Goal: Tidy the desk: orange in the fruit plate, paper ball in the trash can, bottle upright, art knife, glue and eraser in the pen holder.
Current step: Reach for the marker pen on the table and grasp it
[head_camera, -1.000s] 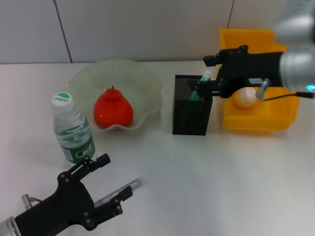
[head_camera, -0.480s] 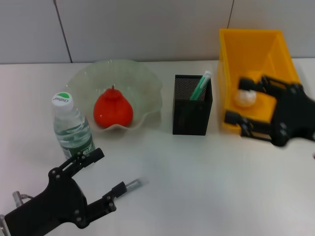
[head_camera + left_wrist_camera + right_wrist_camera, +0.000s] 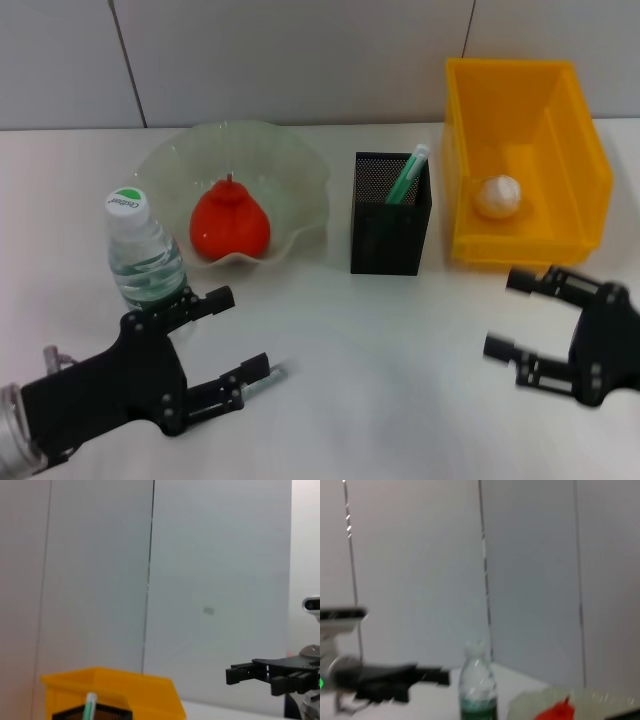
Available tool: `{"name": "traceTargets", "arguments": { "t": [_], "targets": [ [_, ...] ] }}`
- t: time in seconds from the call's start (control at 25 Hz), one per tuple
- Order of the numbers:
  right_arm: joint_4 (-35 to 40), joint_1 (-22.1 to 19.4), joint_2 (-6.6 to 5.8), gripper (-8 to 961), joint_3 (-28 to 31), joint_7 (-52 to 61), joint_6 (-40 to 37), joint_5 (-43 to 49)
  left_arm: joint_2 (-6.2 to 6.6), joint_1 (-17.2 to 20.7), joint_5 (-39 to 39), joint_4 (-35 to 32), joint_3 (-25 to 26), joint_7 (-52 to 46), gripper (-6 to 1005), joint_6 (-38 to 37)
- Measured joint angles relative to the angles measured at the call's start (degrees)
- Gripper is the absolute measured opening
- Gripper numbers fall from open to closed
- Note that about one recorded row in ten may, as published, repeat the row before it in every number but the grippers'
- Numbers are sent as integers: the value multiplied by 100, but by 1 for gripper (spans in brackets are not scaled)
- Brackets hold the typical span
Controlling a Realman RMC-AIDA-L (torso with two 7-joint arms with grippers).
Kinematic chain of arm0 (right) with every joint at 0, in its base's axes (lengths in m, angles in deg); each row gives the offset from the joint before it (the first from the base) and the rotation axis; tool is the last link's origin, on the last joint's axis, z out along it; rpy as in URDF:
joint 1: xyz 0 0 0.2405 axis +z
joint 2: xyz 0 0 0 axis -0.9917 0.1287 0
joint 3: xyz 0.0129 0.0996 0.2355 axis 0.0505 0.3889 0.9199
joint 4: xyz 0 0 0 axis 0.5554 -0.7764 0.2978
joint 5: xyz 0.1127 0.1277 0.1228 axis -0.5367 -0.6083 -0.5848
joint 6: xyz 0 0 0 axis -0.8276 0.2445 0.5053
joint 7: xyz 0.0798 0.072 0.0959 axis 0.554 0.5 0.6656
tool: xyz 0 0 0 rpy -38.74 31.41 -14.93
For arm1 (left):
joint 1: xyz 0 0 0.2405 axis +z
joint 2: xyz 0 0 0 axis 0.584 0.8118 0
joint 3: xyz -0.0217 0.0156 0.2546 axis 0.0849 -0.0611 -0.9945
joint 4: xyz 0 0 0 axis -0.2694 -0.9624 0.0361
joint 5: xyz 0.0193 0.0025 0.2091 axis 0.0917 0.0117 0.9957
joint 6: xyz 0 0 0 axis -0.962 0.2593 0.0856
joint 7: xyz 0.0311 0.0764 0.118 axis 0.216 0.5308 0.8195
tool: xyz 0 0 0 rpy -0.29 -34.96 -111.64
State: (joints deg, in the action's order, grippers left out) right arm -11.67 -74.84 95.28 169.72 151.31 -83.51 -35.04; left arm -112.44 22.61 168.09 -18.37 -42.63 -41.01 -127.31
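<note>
White counter (image 3: 400,330) fills my head view. My left tool (image 3: 228,337) hangs open at 7 o'clock, just beside the upright bottle (image 3: 146,262). My right tool (image 3: 513,318) is open at 4 o'clock, before the trash can (image 3: 580,150) holding the paper ball (image 3: 497,196). The orange (image 3: 229,222) sits in the fruit plate (image 3: 290,165); the pen holder (image 3: 388,235) stands centre.

Left wrist view: trash can, right tool.

Right wrist view: bottle, orange.
</note>
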Motion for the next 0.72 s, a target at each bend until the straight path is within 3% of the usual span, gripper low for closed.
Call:
{"name": "traceTargets", "arguments": {
  "t": [0.16,0.2,0.24,0.4,0.72],
  "targets": [
    [113,77,14,770,6,-150,-19,514,-7,322,226,-1548,-636,-1099,809,763],
    [174,108,28,770,8,-207,2,596,-7,322,226,-1548,-636,-1099,808,763],
    [235,135,38,770,8,-250,23,651,-16,459,634,-2373,-872,-1832,808,1184],
    [449,209,41,769,28,-325,48,739,-20,633,1517,-3805,-1234,-3089,804,1571],
    [826,211,8,769,359,-674,48,768,-30,520,3328,-5456,-1783,-5322,801,1833]
  ]
}}
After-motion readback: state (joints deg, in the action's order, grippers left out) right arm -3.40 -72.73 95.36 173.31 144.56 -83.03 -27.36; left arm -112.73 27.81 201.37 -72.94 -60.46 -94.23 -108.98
